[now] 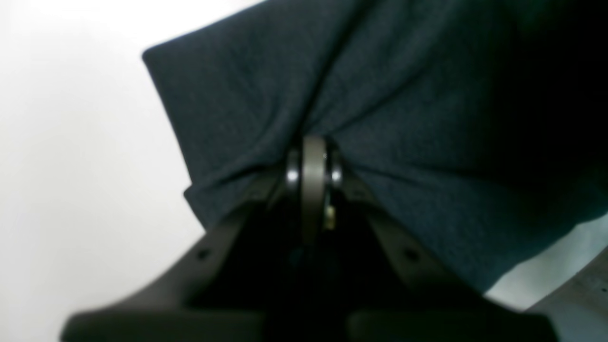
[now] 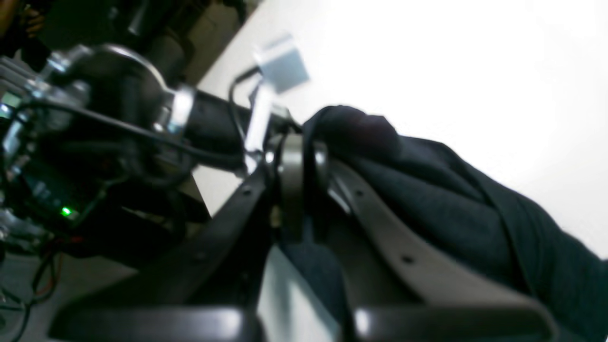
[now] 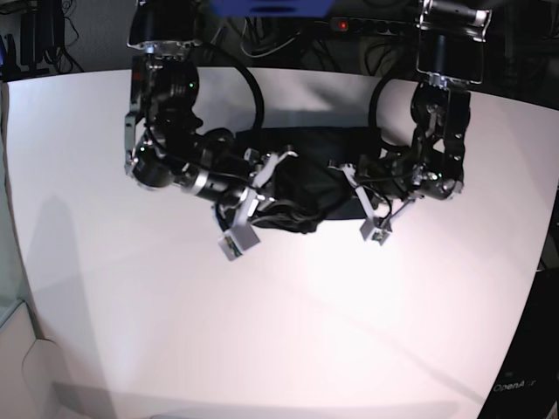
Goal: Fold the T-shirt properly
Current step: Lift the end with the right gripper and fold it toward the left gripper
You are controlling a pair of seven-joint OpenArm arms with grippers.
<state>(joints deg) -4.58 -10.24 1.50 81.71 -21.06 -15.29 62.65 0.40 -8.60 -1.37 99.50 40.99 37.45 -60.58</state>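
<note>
The T-shirt (image 3: 307,208) is a dark, bunched heap at the back middle of the white table (image 3: 288,323), with a flatter part (image 3: 301,140) behind it. My left gripper (image 3: 343,171), on the base view's right, is shut on a fold of the fabric. In the left wrist view the cloth (image 1: 380,95) fans out from the closed tips (image 1: 313,152). My right gripper (image 3: 278,168), on the base view's left, is also shut on the shirt. In the right wrist view the cloth (image 2: 451,199) hangs from its closed fingertips. The two grippers sit close together, lifting the cloth's middle.
Both arms reach in from the back edge of the table. Cables and a power strip (image 3: 349,24) lie behind them. A black box (image 3: 524,367) stands at the lower right, and a glass edge (image 3: 9,288) is at the far left.
</note>
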